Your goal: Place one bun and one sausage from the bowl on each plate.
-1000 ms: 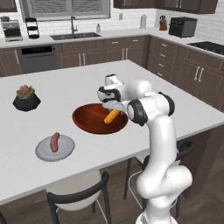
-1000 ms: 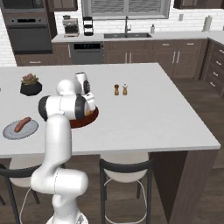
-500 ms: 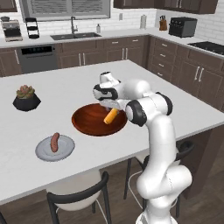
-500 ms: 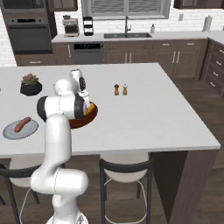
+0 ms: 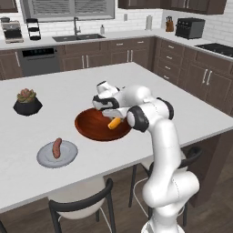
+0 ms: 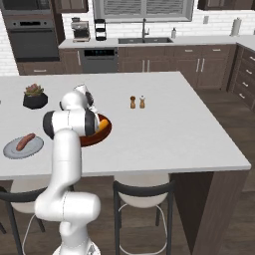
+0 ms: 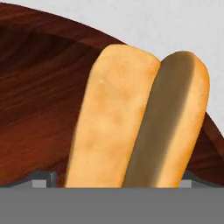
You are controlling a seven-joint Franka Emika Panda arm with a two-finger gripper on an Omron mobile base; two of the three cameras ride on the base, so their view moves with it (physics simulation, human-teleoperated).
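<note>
The wooden bowl [image 5: 98, 125] sits near the middle of the white surface [image 5: 182, 109], and everything else can be placed from it. The light grey plate [image 5: 68, 157] lies toward the front edge of the surface from the bowl, well apart from it, and carries 1 sausage [image 5: 57, 147] and no bun, as far as the base views show. The dark blue plate cannot be found in these pictures, so its contents cannot be told. The gripper [image 5: 109, 111] hangs low over the bowl's right half, and a bun [image 5: 113, 123] lies just under it inside the bowl, near the right rim. In the hand view the bun [image 7: 131, 118] appears very close, a split roll with 2 long golden halves running up from the bottom edge, with the bowl's dark wood [image 7: 39, 100] behind it and a strip of the white surface beyond the rim. The fingers themselves are hidden at the bottom of that view, so it cannot be told whether they are released or clenched on the bun; the roll lies between where they would stand, which suggests a grasp is at hand or just being made. As a judgement, the task is in an early to middle stage: 1 sausage is placed, at least 1 bun must go to the grey plate, and the blue plate's bun and sausage cannot be confirmed. Beyond the bowl, a black plant pot [image 5: 27, 104] stands toward the far left, and 2 small shakers [image 6: 137, 102] stand to the bowl's right.
</note>
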